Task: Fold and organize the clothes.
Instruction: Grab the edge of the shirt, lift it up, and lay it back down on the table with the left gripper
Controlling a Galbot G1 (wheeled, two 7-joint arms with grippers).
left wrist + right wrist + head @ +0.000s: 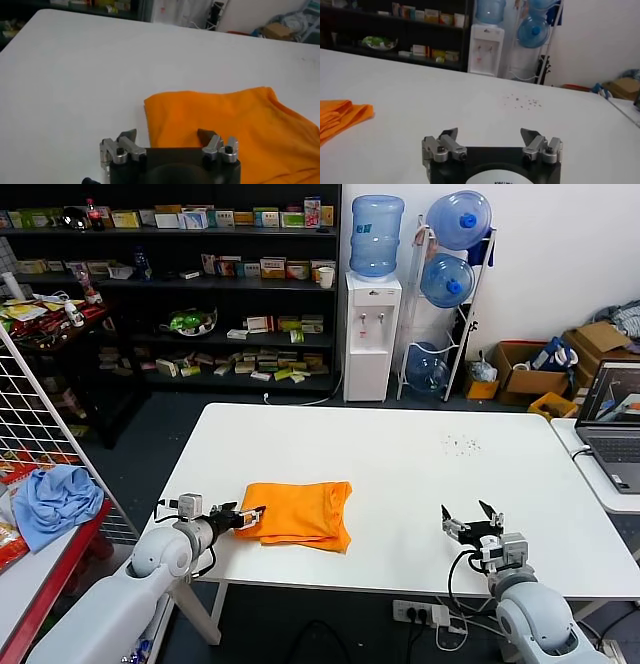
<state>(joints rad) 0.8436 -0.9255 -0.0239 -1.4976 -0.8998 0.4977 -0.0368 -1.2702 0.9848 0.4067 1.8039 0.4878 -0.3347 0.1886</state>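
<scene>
Orange T-shirt (300,514) lies folded into a rough rectangle on the white table (400,474), near the front edge, left of centre. Left gripper (250,517) sits at the shirt's left edge, jaws spread wide, holding nothing; in the left wrist view one fingertip (205,135) is over the fabric, the other over bare table beside it. Right gripper (472,519) hovers low over the table's front right, well apart from the shirt, jaws also wide and empty. Light blue cloth (55,499) lies on a side surface far left.
</scene>
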